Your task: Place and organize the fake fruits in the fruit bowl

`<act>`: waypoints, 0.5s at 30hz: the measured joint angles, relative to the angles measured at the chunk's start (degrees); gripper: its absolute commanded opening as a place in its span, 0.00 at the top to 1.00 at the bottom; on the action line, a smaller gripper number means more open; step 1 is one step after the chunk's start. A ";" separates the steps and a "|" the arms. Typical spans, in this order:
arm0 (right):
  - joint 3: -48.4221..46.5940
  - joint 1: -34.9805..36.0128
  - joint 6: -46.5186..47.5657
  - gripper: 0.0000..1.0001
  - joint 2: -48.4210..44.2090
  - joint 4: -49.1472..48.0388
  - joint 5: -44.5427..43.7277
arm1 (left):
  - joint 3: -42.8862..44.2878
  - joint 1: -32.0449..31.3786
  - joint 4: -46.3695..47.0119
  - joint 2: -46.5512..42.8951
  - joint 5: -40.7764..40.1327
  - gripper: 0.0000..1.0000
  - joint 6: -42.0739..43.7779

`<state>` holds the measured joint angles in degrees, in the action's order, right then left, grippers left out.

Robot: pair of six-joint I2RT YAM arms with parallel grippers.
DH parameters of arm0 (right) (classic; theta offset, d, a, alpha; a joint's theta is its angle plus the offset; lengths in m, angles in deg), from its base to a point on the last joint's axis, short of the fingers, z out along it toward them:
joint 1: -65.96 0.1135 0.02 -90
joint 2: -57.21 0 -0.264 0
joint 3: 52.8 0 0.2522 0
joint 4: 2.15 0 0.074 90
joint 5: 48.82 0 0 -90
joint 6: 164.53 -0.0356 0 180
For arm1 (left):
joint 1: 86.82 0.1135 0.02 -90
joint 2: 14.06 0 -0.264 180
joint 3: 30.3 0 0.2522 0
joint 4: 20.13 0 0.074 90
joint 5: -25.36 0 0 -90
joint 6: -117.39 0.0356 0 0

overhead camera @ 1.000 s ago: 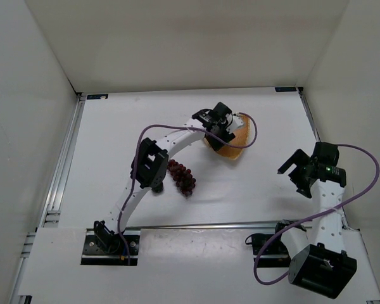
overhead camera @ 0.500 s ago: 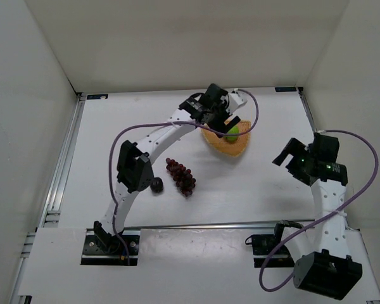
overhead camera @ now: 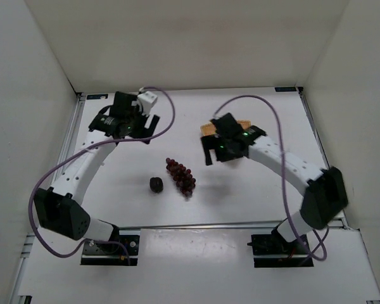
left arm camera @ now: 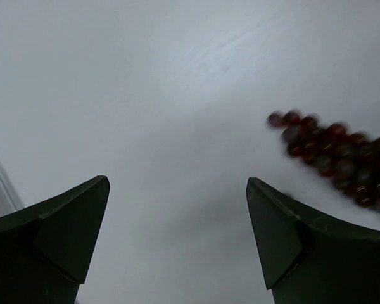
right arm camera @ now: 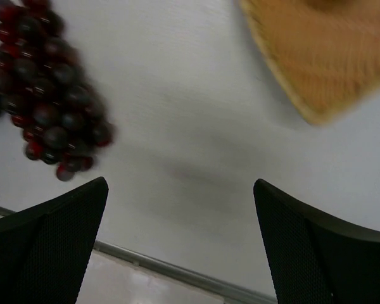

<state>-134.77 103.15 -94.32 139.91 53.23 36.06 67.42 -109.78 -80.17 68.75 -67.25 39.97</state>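
The fruit bowl (overhead camera: pixel 207 128) is a tan woven basket at the table's back centre, mostly covered by my right arm; its corner (right arm camera: pixel 310 57) fills the upper right of the right wrist view. A dark red grape bunch (overhead camera: pixel 180 176) (right arm camera: pixel 47 88) (left arm camera: pixel 335 152) lies on the table in front of it. A small dark round fruit (overhead camera: pixel 156 184) sits just left of the grapes. My right gripper (overhead camera: pixel 216 152) (right arm camera: pixel 180 183) hangs open between bowl and grapes, holding nothing. My left gripper (overhead camera: pixel 145 125) (left arm camera: pixel 177 183) is open and empty at the back left, well away from the grapes.
White walls enclose the table on three sides. A metal rail (overhead camera: pixel 66 158) runs down the left edge and another (overhead camera: pixel 209 223) (right arm camera: pixel 171 269) along the near edge. Purple cables loop above both arms.
My left gripper opened over the bowl, left a green fruit there, and swung away to the back left. My right arm swept in from the right and now covers the bowl.
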 measured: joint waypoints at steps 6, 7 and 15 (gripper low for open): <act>-19.23 10.64 3.41 0.00 22.14 -3.93 0.09 | -16.94 13.33 -3.06 -6.97 0.28 0.00 -0.63; -21.09 11.72 3.80 0.00 24.70 -4.17 0.83 | -18.88 14.86 -3.50 -8.13 0.57 0.00 -0.83; -24.81 17.05 5.68 0.00 35.65 -2.78 4.28 | -27.82 20.37 -5.14 -16.15 2.08 0.00 -1.46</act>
<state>-159.57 120.20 -88.64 175.55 50.46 40.34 39.60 -89.41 -85.31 52.60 -65.18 38.50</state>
